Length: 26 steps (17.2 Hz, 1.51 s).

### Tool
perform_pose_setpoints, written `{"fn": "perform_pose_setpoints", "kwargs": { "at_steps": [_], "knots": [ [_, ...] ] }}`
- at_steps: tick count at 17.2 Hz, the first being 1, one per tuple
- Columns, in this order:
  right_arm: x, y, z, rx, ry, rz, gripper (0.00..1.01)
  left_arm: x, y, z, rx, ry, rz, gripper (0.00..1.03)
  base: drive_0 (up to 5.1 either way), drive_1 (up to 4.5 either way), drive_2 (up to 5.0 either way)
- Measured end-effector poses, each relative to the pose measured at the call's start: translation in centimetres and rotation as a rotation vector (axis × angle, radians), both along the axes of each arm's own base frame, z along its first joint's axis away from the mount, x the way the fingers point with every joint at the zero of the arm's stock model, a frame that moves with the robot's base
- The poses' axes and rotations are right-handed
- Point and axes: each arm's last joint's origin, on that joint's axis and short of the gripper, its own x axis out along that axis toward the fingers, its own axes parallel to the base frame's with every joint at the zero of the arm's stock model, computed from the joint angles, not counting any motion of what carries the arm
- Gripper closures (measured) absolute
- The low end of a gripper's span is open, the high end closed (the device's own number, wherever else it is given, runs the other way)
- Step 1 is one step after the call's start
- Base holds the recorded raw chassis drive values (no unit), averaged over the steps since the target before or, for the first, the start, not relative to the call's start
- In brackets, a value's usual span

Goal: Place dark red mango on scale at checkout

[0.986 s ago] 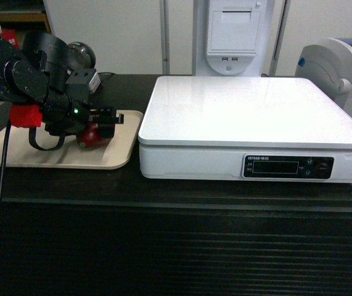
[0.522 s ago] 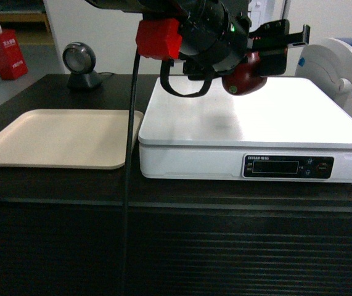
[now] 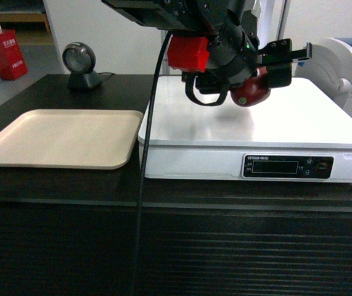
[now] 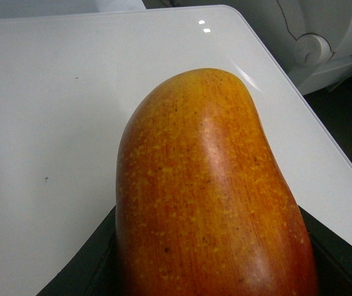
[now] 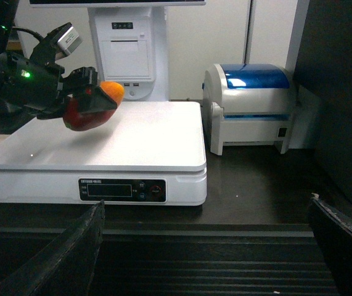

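Observation:
Over the middle-back of the white scale, my left gripper is shut on the dark red mango and holds it a little above the platform. The left wrist view is filled by the mango, orange-yellow at its far end, with the scale top beneath it. From the right wrist view the mango hangs above the scale, apart from its surface. My right gripper is open and empty, low in front of the checkout counter's ribbed panel; it is out of the head view.
An empty beige tray lies left of the scale on the dark counter. A round scanner stands behind the tray. A white and blue printer sits right of the scale, and a white terminal post rises behind it.
The left gripper lifted the mango off the beige tray and carried it right, over the scale. In the last half second it moved slightly lower and to the right.

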Motion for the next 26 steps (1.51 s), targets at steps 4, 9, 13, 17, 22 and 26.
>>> {"fn": "perform_pose_setpoints", "kwargs": {
  "at_steps": [4,9,13,17,22,26],
  "knots": [
    [0.0,0.0,0.0,0.0,0.0,0.0,0.03,0.2,-0.2,0.0,0.007,0.004,0.018,0.42,0.0,0.0,0.0],
    [0.0,0.0,0.0,0.0,0.0,0.0,0.03,0.6,-0.7,-1.1,0.049,0.055,0.06,0.42,0.0,0.0,0.0],
    [0.0,0.0,0.0,0.0,0.0,0.0,0.03,1.0,-0.8,-1.8,0.088,0.094,0.089,0.42,0.0,0.0,0.0],
    [0.0,0.0,0.0,0.0,0.0,0.0,0.03,1.2,-1.0,-1.7,0.059,0.09,0.091,0.03,0.0,0.0,0.0],
    [0.0,0.0,0.0,0.0,0.0,0.0,0.03,0.6,-0.3,-0.5,0.022,-0.036,0.114,0.05,0.0,0.0,0.0],
    [0.0,0.0,0.0,0.0,0.0,0.0,0.03,-1.8,2.7,7.3,-0.107,-0.398,0.136,0.05,0.0,0.0,0.0]
  ]
}}
